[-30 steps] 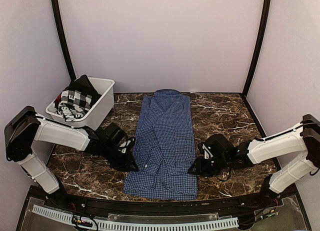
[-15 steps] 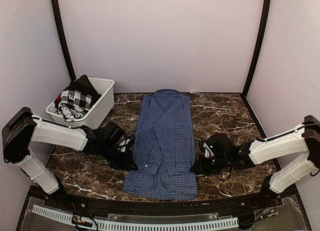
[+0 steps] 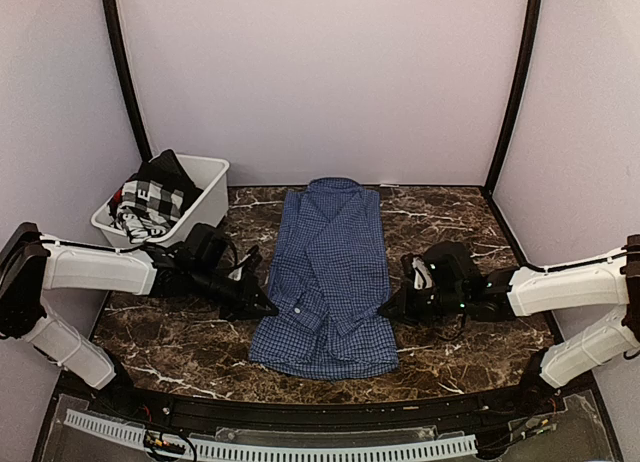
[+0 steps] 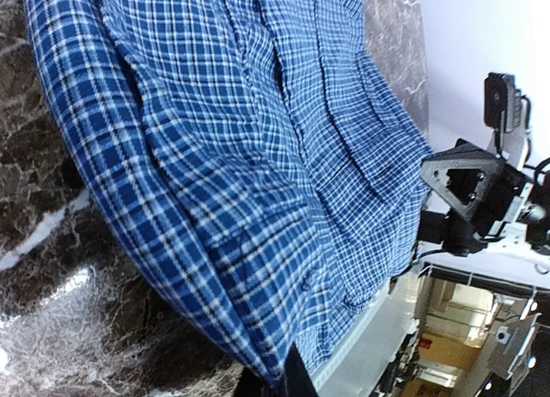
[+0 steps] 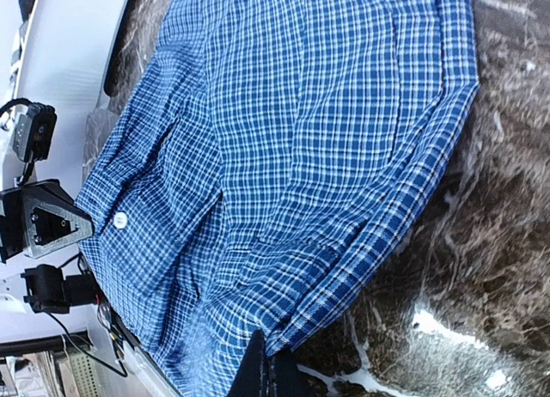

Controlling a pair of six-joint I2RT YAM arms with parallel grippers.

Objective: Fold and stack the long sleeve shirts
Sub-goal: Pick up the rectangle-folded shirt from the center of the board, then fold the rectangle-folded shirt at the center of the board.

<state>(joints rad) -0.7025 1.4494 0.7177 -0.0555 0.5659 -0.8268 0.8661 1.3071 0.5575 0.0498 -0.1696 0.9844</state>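
Note:
A blue checked long sleeve shirt [image 3: 328, 272] lies lengthwise on the marble table, collar at the far end, sleeves folded in. My left gripper [image 3: 268, 307] is shut on its left edge near the hem, and the cloth rises there off the table. In the left wrist view the shirt [image 4: 258, 156] runs across the middle and my left gripper [image 4: 288, 381] pinches its edge at the bottom. My right gripper [image 3: 386, 310] is shut on the right edge at the same height. The right wrist view shows the shirt [image 5: 292, 131] with my right gripper [image 5: 268, 371] clamped on its folded border.
A white plastic bin [image 3: 205, 207] at the back left holds more crumpled clothes [image 3: 150, 197], black, white and checked. Purple walls close in the table on three sides. A perforated white rail [image 3: 270, 447] runs along the near edge.
Both grippers closed on the shirt's side edges and lifted them slightly. The arms drew back from the near edge toward the middle, and the hem end bunched up and shifted away from the front.

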